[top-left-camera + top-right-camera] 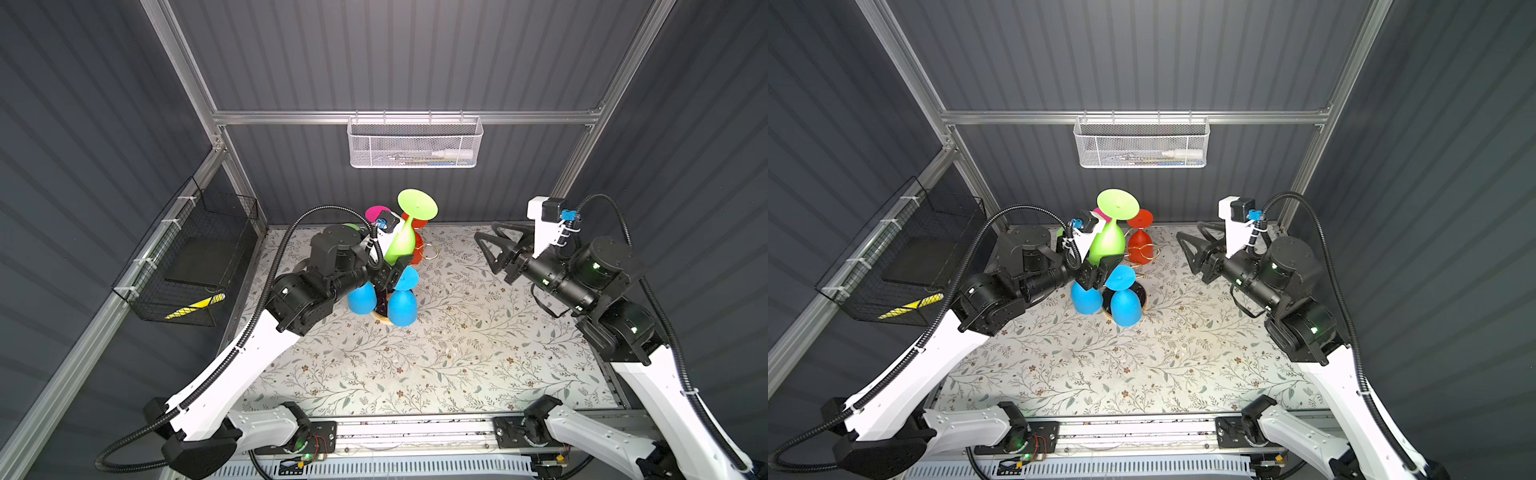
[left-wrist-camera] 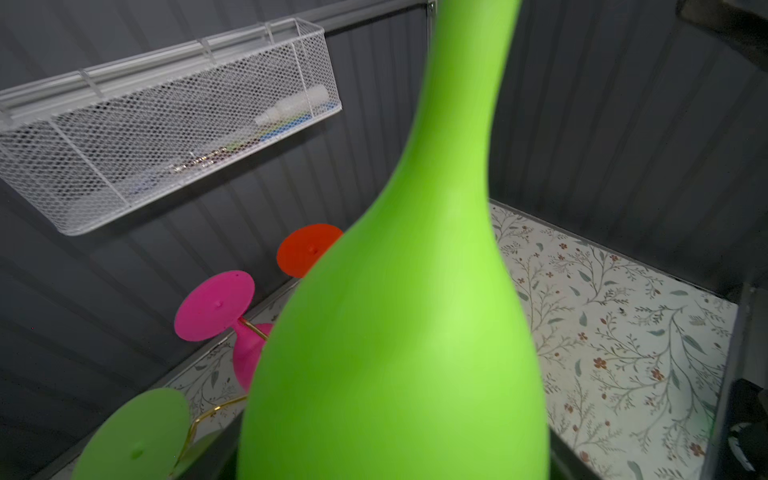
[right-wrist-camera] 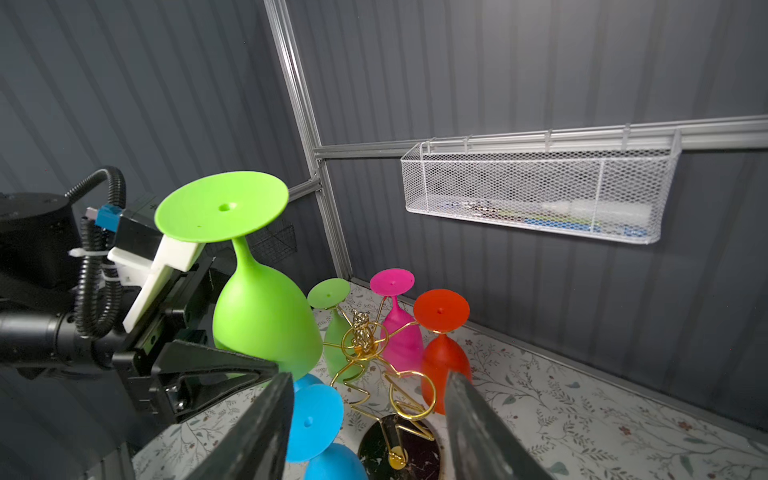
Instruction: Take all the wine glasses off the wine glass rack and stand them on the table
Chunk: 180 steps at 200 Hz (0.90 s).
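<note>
Above the wine glass rack (image 3: 365,353), the left gripper (image 1: 1099,270) is holding a green wine glass (image 1: 405,232) upside down.
Its fingers (image 3: 208,361) are clamping the bowl, and the glass is tilting, foot uppermost, higher than the others, toward the back of the floral tabletop (image 1: 415,365). Two blue glasses (image 3: 313,419), a pink glass (image 3: 399,332), a red glass (image 3: 442,361) and a smaller green glass (image 3: 328,293) are hanging from the rack. Over to the right, the right gripper (image 1: 485,232) is hovering well apart, fingers spread, grasping nothing.

A lab test cell: grey corrugated walls (image 1: 415,54), aluminium frame (image 1: 291,117), floral table mat (image 1: 457,353).
</note>
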Available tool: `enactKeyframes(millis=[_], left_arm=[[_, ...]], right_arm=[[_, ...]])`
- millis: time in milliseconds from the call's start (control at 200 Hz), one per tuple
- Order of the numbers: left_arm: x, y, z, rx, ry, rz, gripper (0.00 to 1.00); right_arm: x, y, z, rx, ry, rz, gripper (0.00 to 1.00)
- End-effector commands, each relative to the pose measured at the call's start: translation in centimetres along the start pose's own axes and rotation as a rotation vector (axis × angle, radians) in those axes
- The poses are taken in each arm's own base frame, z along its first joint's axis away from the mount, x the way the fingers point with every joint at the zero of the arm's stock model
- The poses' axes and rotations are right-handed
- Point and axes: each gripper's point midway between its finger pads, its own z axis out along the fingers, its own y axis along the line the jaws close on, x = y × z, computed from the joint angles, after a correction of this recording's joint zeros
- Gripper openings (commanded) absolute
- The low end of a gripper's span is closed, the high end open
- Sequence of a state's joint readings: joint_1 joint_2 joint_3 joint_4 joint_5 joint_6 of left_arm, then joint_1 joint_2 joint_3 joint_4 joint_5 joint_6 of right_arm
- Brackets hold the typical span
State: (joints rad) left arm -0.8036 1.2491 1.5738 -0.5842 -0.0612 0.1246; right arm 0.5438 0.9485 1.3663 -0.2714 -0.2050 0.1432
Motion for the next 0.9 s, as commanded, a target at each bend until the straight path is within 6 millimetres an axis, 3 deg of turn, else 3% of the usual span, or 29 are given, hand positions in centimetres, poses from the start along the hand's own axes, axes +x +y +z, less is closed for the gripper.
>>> enactKeyframes(millis=[0,325,705,730,895], left_arm=[[2.9,-1.3,-0.6,0.075,0.180,-0.054,0.76],[4.5,-2.1,-1.2,0.128,0.326,-0.067,0.75],[5.1,-3.1,-1.3,0.183,0.388,-0.072,0.75],[5.1,-3.1,-1.3,0.185,0.386,-0.072,0.75],[4.8,-3.1,-1.2,0.186,0.377,-0.066,0.75]], right_arm=[[-2.5,2.1,-0.3,-0.071,-0.086,-0.165,0.64],[-1.6,6.8,0.6,-0.249,-0.074,-0.361,0.66],[-0.3,7.2,3.3,-0.258,0.022,-0.444,0.66],[0.7,7.2,4.4,-0.266,0.053,-0.444,0.66],[1.6,7.3,5.7,-0.279,0.086,-0.440,0.63]])
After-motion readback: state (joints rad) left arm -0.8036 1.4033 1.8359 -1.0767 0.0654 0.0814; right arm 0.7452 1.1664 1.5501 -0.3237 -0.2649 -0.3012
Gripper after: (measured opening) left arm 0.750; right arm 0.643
